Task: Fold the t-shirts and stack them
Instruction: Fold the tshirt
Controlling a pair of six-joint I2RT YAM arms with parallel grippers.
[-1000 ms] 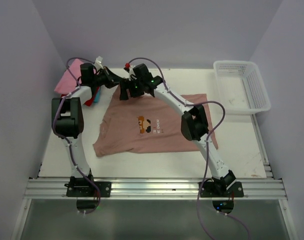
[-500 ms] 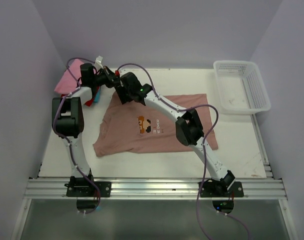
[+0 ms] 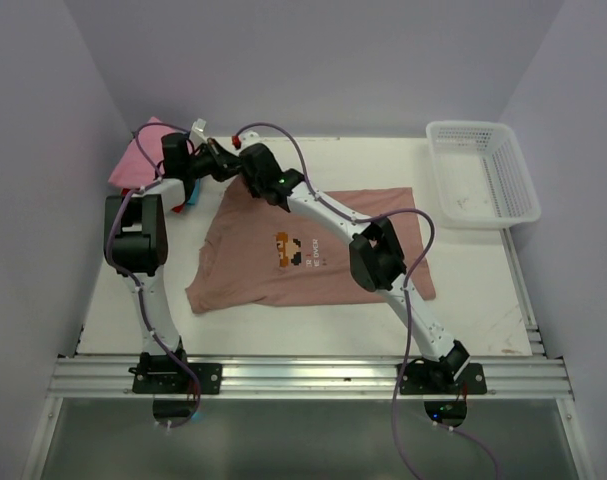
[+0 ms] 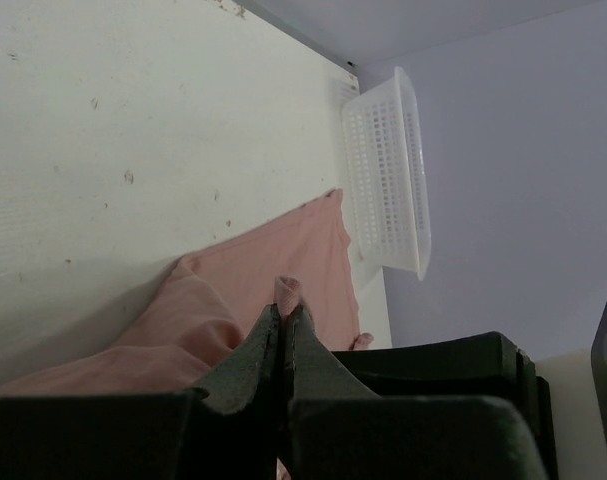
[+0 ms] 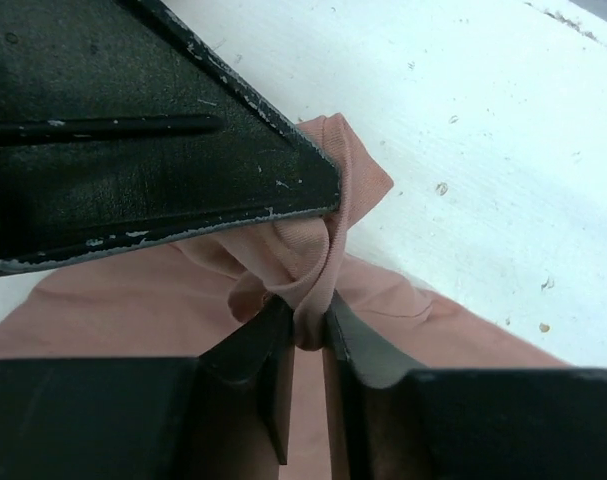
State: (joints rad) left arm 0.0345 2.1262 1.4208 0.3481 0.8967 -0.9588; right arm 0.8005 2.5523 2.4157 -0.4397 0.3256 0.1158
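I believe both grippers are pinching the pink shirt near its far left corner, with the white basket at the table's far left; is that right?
Not quite: the top view shows the basket at the table's far right. The left gripper and right gripper do both pinch the shirt near its far left corner.

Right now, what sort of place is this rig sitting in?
Probably a lab robot cell, not a home: plain walls box in a white table, the arm bases bolt to an aluminium rail at its near edge, and a dusty-pink t-shirt and white basket look like test props.
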